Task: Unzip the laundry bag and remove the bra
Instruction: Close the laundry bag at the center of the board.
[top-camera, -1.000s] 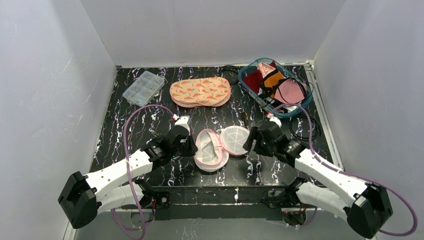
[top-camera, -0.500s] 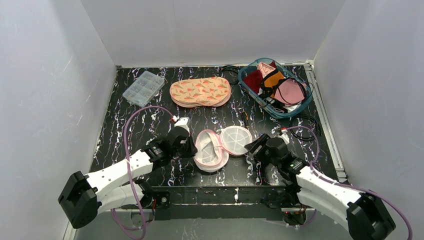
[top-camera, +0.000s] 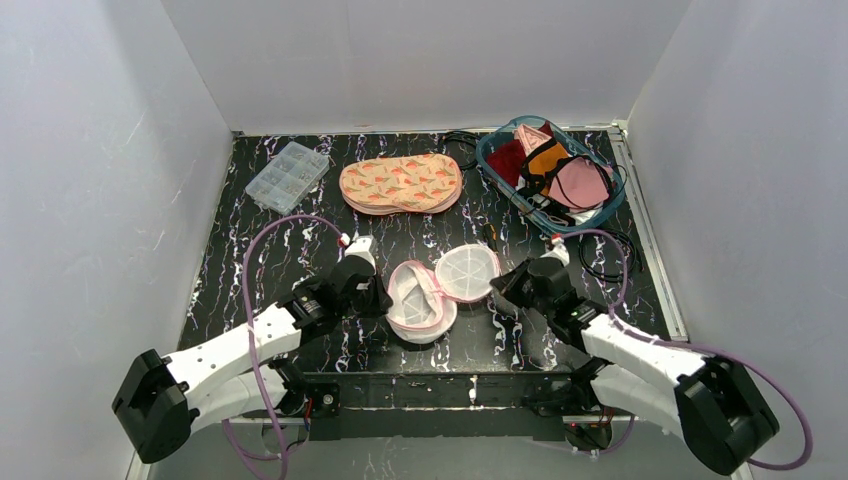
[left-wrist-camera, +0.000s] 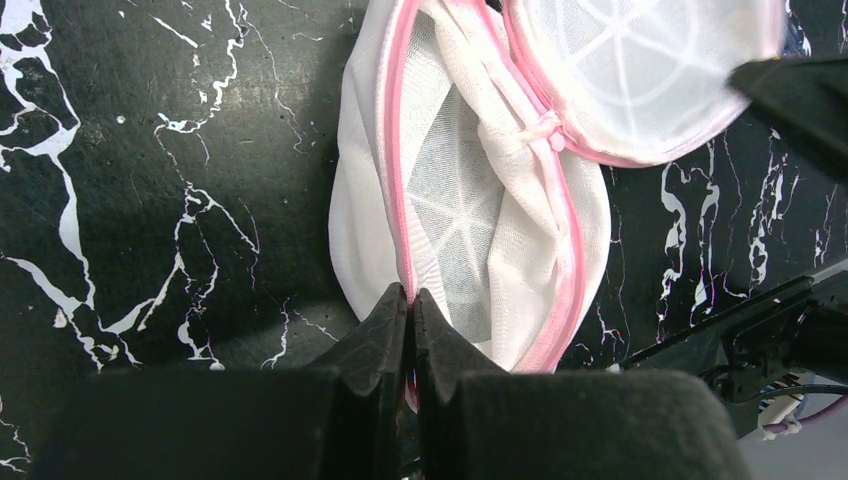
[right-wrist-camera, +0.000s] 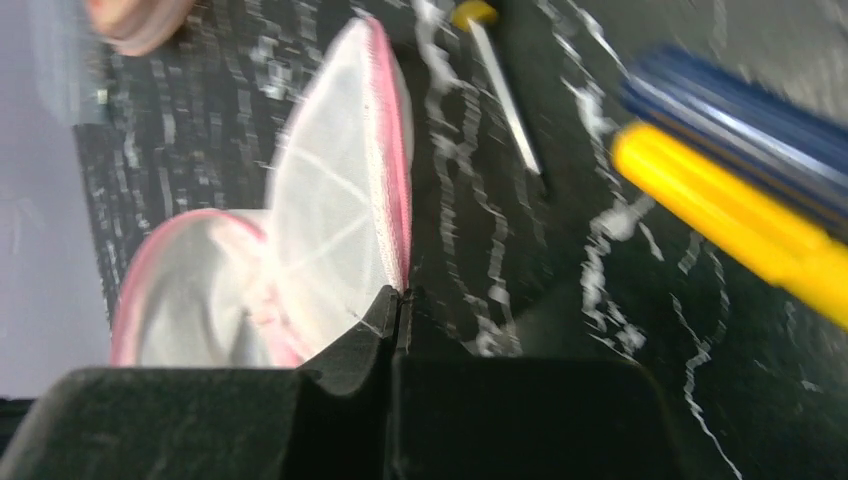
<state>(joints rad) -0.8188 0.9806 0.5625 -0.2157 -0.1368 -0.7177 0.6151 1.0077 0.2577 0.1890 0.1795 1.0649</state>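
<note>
Both arms stretch forward and low, angled inward, the left gripper (top-camera: 376, 296) and right gripper (top-camera: 497, 287) facing each other, jaws pinched shut.

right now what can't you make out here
bra: any view, mesh folds hide the bag's inside
yellow and blue object: right wrist view, blurred, cut off
basket contents: top view, too small

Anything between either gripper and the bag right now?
Nothing visible. The left gripper is shut on the bag at the pink rim of its near half. The right gripper is shut on the rim of the other half. The bag lies open.
</note>
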